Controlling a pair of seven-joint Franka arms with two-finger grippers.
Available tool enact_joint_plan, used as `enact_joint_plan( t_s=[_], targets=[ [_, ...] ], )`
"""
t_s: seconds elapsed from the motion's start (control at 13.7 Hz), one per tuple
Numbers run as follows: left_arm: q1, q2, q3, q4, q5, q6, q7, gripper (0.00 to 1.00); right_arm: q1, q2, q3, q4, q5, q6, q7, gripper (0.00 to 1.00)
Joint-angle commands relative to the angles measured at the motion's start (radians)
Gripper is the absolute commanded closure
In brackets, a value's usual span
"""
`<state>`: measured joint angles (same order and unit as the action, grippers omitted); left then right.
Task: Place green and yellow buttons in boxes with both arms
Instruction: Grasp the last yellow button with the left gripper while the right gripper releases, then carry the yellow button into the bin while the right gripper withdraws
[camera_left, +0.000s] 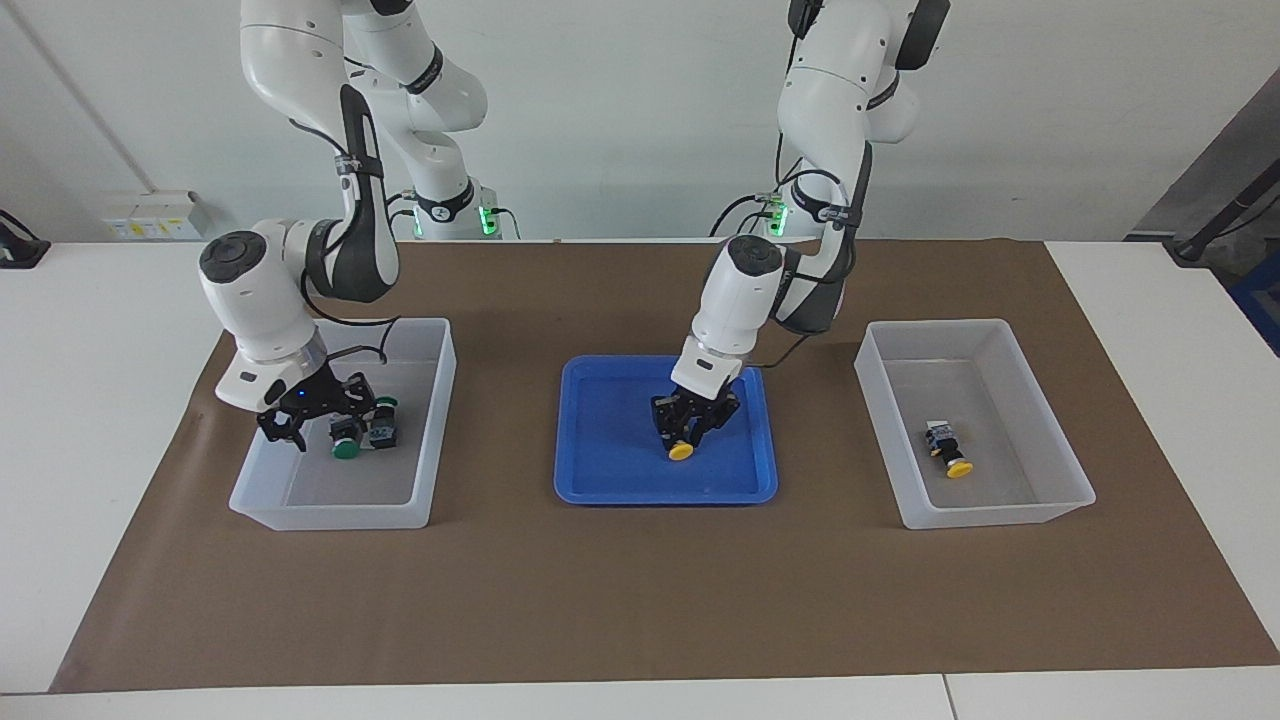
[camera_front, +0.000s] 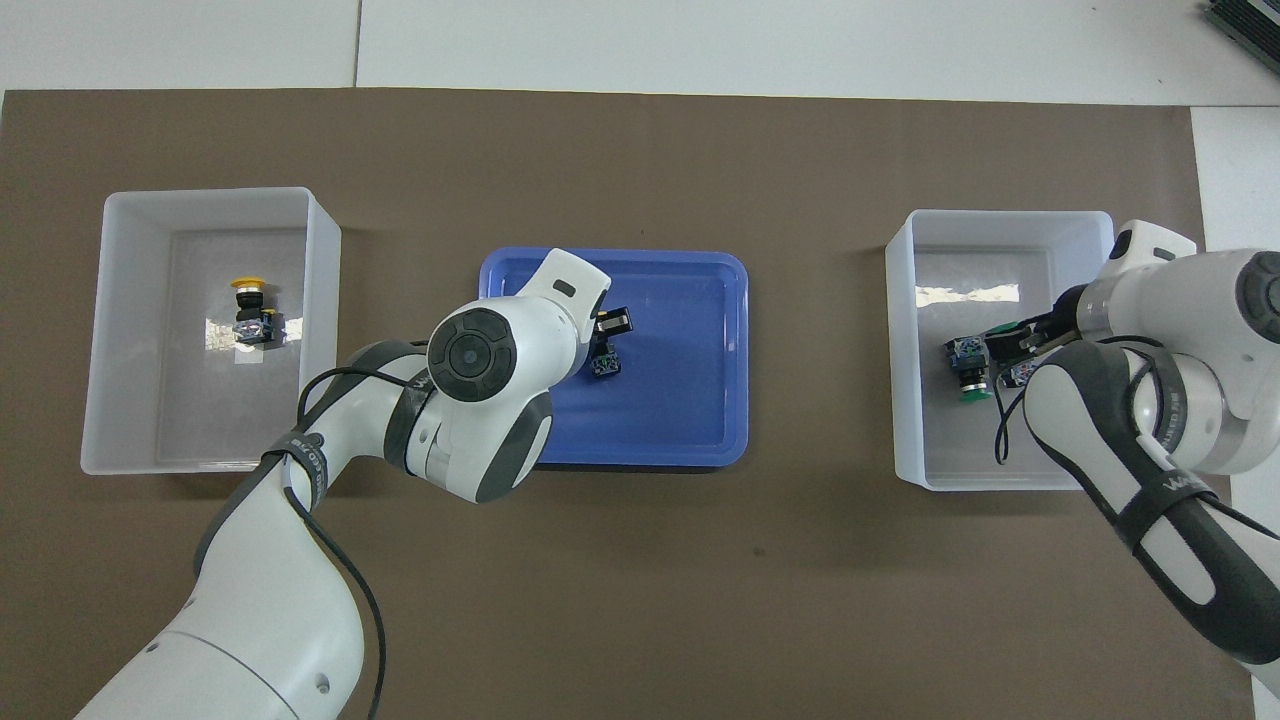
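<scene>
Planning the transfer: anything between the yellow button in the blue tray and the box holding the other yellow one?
Nothing visible. Only bare brown mat lies between the blue tray and that box; the left tool is at the yellow button.

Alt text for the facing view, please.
Left gripper is down on the yellow button in the blue tray. Right gripper, open, is over a box with two green buttons; the other box holds a second yellow button.

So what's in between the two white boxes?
The blue tray. One yellow button lies in it, with the left gripper down at it. The facing view shows this best, and the overhead view shows it too.
</scene>
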<state>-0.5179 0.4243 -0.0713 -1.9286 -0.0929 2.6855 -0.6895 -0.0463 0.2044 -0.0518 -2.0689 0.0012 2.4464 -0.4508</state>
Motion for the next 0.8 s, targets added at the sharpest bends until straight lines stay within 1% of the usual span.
enact_joint_plan(
  t_s=[0.0, 0.15, 0.29, 0.44, 0.59, 0.73],
  targets=[
    [-0.008, -0.002, 0.013, -0.013, -0.015, 0.022, 0.008, 0.79, 0.046, -0.033, 0.007, 0.053, -0.006, -0.071, 0.154, 0.0],
    [-0.001, -0.002, 0.015, -0.003, -0.013, 0.008, 0.008, 0.99, 0.077, -0.045, 0.007, 0.107, -0.013, -0.153, 0.294, 0.0],
    [0.018, -0.002, 0.016, 0.037, -0.004, -0.054, 0.01, 1.0, 0.124, -0.069, 0.007, 0.139, -0.02, -0.229, 0.436, 0.0],
    [0.057, -0.004, 0.016, 0.106, -0.002, -0.157, 0.021, 1.0, 0.143, -0.108, 0.007, 0.177, -0.023, -0.303, 0.523, 0.0],
    [0.143, -0.025, 0.007, 0.163, -0.002, -0.276, 0.083, 1.0, 0.138, -0.143, 0.007, 0.254, -0.018, -0.429, 0.526, 0.0],
    [0.215, -0.048, 0.005, 0.232, -0.011, -0.425, 0.166, 1.0, 0.129, -0.168, -0.003, 0.35, -0.004, -0.589, 0.523, 0.0]
  ],
)
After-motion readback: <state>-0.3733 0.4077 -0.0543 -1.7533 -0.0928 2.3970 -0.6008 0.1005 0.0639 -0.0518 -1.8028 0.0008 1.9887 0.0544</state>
